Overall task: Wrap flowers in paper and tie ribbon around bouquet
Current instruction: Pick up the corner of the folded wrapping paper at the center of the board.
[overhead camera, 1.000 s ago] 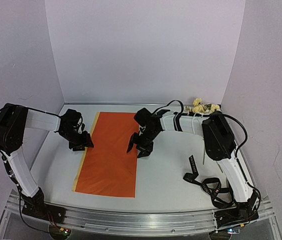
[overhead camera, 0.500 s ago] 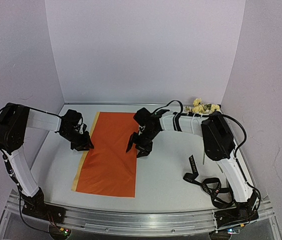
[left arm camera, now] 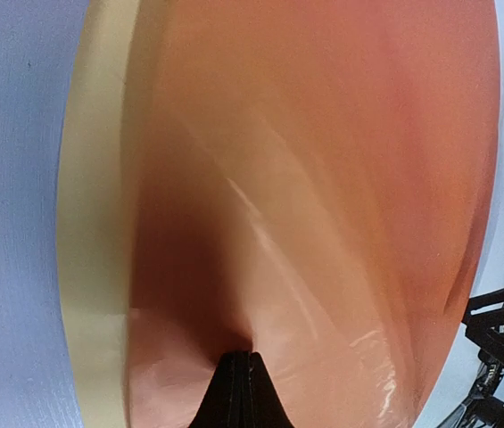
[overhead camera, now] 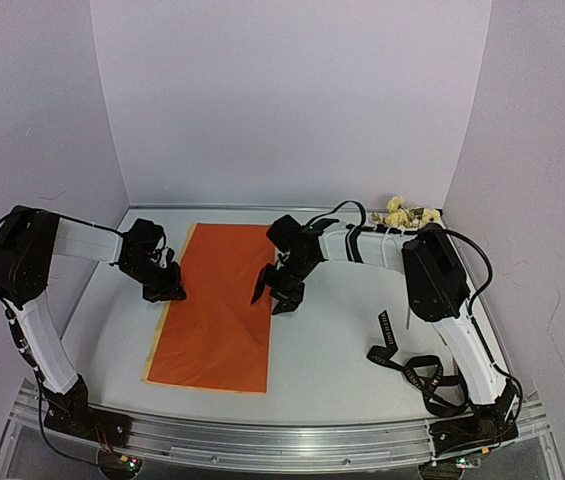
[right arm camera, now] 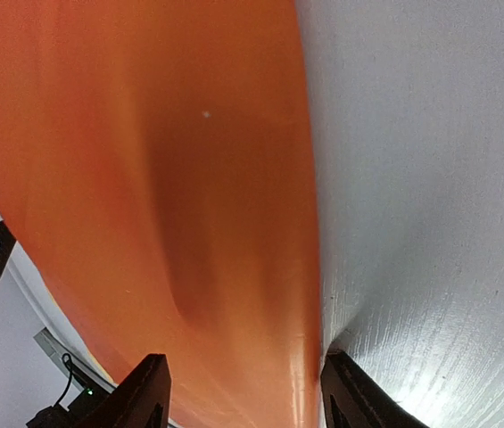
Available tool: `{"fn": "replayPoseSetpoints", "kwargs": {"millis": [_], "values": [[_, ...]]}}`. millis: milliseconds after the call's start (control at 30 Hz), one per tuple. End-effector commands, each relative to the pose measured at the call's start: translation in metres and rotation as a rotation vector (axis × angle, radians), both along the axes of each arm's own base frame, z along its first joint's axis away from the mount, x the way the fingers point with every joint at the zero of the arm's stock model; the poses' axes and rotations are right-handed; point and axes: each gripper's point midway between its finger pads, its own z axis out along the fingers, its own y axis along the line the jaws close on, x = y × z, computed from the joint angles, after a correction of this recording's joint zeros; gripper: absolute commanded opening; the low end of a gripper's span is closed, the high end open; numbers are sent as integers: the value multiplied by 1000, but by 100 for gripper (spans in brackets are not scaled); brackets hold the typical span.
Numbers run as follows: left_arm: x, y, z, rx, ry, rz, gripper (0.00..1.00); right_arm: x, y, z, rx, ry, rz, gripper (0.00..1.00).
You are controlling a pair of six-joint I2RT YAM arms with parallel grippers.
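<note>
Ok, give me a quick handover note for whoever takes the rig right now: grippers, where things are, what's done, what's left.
Left gripper: shut, pinching the paper at its left edge; the sheet puckers at the fingertips.
Right gripper: open, low over the paper's right edge, holding nothing.
Paper: lying on the table, orange face up.
Flowers: far right corner, off the paper.
Ribbon: loose on the table near the right arm's base.
Done: nothing wrapped or tied.
Left: put flowers on paper, wrap, tie ribbon.
</note>
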Motion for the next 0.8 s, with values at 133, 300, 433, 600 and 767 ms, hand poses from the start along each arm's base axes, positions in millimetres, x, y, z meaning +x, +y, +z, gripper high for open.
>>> {"fn": "replayPoseSetpoints", "kwargs": {"millis": [133,300,433,600,767], "values": [[8,-10,28,-68,-82,-21,0,-3,-8,-27,-61,22,0,61],[1,6,36,-2,-90,22,7,-5,-8,-28,-62,25,5,61],[-21,19,44,16,-87,66,30,-7,-10,-28,-67,27,9,62],[-54,30,30,23,-40,94,43,-8,-10,-30,-66,33,11,62],[-76,33,20,12,-1,102,49,-9,-11,-30,-67,37,12,62]]}}
